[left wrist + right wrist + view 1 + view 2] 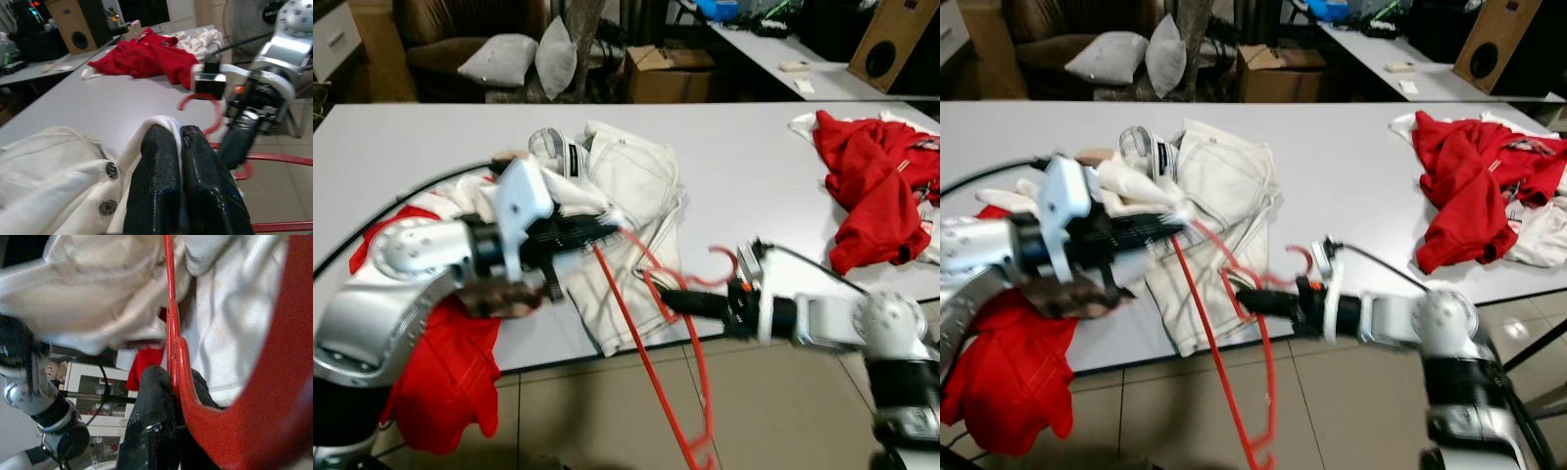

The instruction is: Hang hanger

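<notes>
Task underway, nothing hung yet. Right gripper clenched on the neck of the red plastic clothes hanger, held off the front edge of the white table. Left gripper pinches a fold of the cream buttoned garment, fingers pressed together on cloth. Hanger's hook points up and toward the table; its long axis slants steeply down toward the tiled floor. Garment not threaded on yet, judging by the bare arms.
</notes>
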You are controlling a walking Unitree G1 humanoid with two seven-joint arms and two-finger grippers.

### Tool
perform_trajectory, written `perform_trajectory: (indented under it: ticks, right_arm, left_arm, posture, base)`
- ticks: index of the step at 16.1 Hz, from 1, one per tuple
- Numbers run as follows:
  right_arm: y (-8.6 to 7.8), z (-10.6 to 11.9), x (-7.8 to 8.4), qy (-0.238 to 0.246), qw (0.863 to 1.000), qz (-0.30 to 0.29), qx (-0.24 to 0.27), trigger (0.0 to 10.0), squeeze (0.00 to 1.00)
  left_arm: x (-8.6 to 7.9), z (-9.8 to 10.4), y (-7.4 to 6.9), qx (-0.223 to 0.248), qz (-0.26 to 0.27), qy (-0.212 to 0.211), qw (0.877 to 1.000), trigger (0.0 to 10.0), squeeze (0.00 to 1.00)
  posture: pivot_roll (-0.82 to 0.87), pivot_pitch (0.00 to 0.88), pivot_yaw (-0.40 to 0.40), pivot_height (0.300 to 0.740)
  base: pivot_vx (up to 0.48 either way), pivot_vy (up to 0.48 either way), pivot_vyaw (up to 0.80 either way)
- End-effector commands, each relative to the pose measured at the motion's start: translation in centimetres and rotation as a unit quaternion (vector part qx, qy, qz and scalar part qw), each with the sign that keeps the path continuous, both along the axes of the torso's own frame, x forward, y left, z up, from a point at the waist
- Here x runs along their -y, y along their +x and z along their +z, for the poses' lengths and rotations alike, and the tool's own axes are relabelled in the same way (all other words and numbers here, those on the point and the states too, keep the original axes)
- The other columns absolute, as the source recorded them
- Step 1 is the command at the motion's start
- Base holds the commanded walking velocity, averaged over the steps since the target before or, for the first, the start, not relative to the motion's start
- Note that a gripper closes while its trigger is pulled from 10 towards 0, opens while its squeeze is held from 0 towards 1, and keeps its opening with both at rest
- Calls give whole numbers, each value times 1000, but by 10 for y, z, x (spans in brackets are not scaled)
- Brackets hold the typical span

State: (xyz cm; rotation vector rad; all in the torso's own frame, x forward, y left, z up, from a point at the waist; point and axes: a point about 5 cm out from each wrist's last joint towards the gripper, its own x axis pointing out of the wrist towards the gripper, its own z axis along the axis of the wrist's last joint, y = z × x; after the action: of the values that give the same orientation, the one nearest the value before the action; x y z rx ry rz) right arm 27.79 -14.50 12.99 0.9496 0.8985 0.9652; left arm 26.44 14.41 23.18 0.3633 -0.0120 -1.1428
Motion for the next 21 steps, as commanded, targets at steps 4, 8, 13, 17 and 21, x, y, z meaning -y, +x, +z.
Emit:
perform_trajectory:
  ticks: [4, 8, 13, 17, 21]
  right_arm:
    - [25, 6, -14, 9, 1000, -17, 17, 10000, 0]
    - [33, 9, -26, 14, 999, -9, 41, 10000, 0]
    - [55, 24, -23, 138, 980, -125, 67, 10000, 0]
    - [63, 26, -27, 183, 957, -212, 76, 10000, 0]
    - [69, 23, -39, 157, 956, -239, 64, 10000, 0]
  left_arm:
    - [9, -19, -2, -41, -33, 16, 998, 0, 0]
    - [7, -22, 4, -34, -6, 23, 999, 0, 0]
    - [-6, -29, -1, -41, 31, 30, 998, 0, 0]
    - [-17, -40, -5, -51, 70, 42, 995, 0, 0]
    - [-7, -35, -12, -76, 48, -15, 996, 0, 0]
  posture:
    - [100, 45, -66, 740]
    - [103, 47, -75, 740]
    - [104, 42, -78, 740]
    - [104, 33, -80, 740]
    - [108, 28, -79, 740]
  base:
    - [0, 0, 0]
    - [0, 0, 0]
    - [0, 0, 0]
    - [0, 0, 0]
    - [0, 0, 0]
